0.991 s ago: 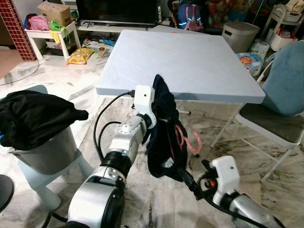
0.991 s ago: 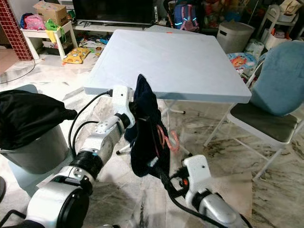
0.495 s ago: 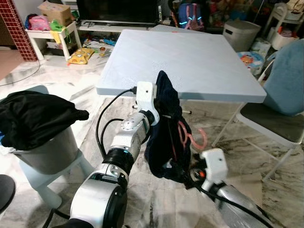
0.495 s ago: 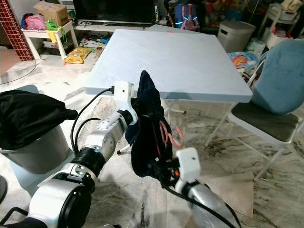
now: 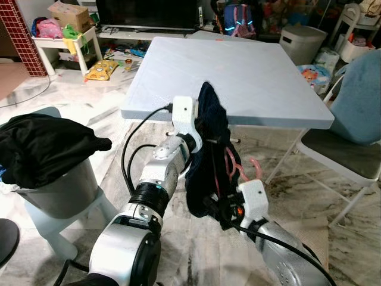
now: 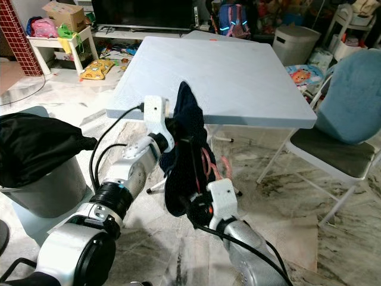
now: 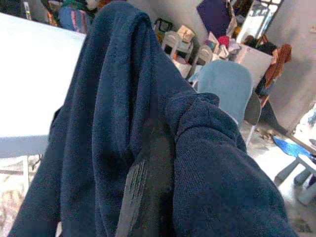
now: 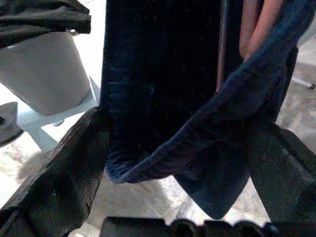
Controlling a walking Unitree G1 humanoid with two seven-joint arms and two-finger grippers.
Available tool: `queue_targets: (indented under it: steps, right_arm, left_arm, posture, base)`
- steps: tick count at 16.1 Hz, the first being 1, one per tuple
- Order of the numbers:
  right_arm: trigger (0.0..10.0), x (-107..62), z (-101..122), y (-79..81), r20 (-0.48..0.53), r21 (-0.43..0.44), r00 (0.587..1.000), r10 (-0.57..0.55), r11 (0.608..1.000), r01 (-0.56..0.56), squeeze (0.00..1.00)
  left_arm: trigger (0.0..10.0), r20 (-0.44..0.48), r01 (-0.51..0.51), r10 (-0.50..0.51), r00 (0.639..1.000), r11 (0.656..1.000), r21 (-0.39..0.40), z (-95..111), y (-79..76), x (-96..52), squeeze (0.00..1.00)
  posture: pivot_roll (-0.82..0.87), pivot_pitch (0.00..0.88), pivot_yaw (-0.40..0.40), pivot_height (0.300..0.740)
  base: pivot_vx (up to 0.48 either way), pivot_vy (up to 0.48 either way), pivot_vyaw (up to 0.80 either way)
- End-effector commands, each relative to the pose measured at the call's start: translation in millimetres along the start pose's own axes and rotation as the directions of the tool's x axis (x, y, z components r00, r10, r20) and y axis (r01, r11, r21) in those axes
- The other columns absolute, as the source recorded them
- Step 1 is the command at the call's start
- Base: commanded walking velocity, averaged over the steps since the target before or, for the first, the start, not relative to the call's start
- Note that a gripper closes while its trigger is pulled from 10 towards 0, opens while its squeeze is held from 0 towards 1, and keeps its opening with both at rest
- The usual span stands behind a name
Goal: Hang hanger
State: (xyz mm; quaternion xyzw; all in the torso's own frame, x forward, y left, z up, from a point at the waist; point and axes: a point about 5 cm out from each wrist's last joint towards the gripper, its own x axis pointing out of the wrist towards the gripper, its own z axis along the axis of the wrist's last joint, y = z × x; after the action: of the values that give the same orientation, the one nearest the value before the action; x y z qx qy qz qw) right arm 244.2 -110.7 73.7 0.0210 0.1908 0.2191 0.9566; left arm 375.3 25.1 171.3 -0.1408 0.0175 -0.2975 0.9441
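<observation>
A dark navy garment (image 5: 208,156) hangs in front of me, draped over my left gripper (image 5: 202,132), which is shut on its top fold. A pink hanger (image 5: 230,164) sits inside the cloth, and its hook (image 5: 255,167) pokes out to the right. In the left wrist view one black finger (image 7: 148,197) shows under the fabric (image 7: 118,98). My right gripper (image 5: 216,206) is at the garment's lower hem and is open. In the right wrist view its two fingers (image 8: 64,168) stand wide apart, with the hem (image 8: 197,148) hanging between them.
A white square table (image 5: 238,71) stands just beyond the garment. A folding chair with a blue cushion (image 5: 357,113) is on the right. A grey bin topped with black clothing (image 5: 41,149) is on the left. Toys, shelves and bins line the back wall.
My right gripper has moved left, in toward the garment's lower hem. The left arm has lifted the garment slightly.
</observation>
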Motion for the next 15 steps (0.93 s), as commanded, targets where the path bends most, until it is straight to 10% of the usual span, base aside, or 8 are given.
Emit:
queue_targets:
  steps: [1, 14, 15]
  right_arm:
    - [10.0, 3.9, -1, -4.5, -0.011, -0.021, 0.999, -0.035, 0.999, 0.035, 0.00]
    - [10.0, 21.4, 14, -34.4, 0.094, 0.061, 0.983, -0.159, 0.986, 0.153, 0.00]
    - [0.0, 30.2, 20, -28.3, 0.139, 0.105, 0.983, -0.116, 0.989, 0.102, 0.00]
  left_arm:
    - [0.3, 0.057, 0.066, -0.065, 0.996, 0.998, -0.003, 16, -19.0, 8.5, 0.00]
    - [0.2, 0.060, 0.119, -0.116, 0.991, 0.992, -0.045, 19, -32.8, 5.0, 0.00]
    - [0.2, 0.064, 0.141, -0.137, 0.988, 0.989, -0.053, 19, -37.3, 4.6, 0.00]
  posture:
    - [0.02, 0.000, -0.027, 0.740]
    - [0.03, 0.000, -0.029, 0.740]
    - [0.04, 0.000, -0.033, 0.740]
  base:
    - [0.000, 0.000, 0.00]
    - [0.000, 0.000, 0.00]
    - [0.000, 0.000, 0.00]
